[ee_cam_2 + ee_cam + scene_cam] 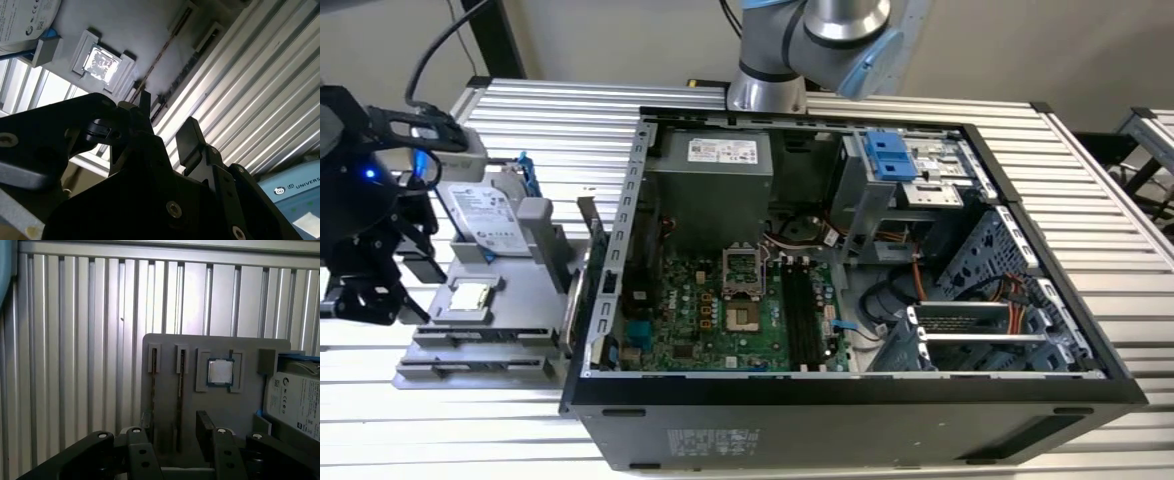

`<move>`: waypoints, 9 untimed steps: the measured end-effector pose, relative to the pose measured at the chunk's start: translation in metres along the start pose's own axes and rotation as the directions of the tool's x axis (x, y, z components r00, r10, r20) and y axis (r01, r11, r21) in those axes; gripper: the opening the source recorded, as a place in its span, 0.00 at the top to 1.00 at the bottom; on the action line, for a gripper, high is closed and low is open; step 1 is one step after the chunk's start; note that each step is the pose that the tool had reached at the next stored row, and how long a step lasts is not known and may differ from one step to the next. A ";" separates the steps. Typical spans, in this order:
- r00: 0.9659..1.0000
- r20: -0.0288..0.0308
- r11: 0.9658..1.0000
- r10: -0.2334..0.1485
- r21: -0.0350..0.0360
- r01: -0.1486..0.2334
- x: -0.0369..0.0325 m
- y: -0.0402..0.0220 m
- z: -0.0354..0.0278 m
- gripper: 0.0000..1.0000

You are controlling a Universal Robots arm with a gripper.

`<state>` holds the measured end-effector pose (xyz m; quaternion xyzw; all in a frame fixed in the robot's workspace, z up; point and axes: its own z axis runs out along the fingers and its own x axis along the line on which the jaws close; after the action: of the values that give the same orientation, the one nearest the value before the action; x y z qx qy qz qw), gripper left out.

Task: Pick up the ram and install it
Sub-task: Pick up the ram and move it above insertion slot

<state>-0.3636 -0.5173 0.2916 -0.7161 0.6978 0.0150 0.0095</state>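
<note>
The ram is a long thin dark stick standing on edge in a slot of the grey holder. It also shows in the second wrist view as a dark line. My gripper hangs just above the holder, open. One finger is on each side of the ram's near end, apart from it. In the second wrist view the gripper shows the same wide gap. In the exterior view my gripper is at the far left, beside the holder. The black motherboard slots lie inside the open computer case.
A second narrow slot runs beside the ram's slot. A square processor chip sits in a recess of the holder, and a silver hard drive in a blue frame lies beyond it. Ribbed aluminium tabletop surrounds everything.
</note>
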 end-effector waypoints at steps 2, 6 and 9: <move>1.000 0.000 1.000 0.000 0.000 0.000 0.0000 0.0000 0.0018 0.00; 1.000 0.000 1.000 0.000 0.000 0.000 0.0001 0.0000 0.0052 0.00; 1.000 0.000 1.000 0.000 0.000 0.000 0.0003 -0.0001 0.0079 0.00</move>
<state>-0.3636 -0.5174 0.2837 -0.7161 0.6978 0.0150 0.0095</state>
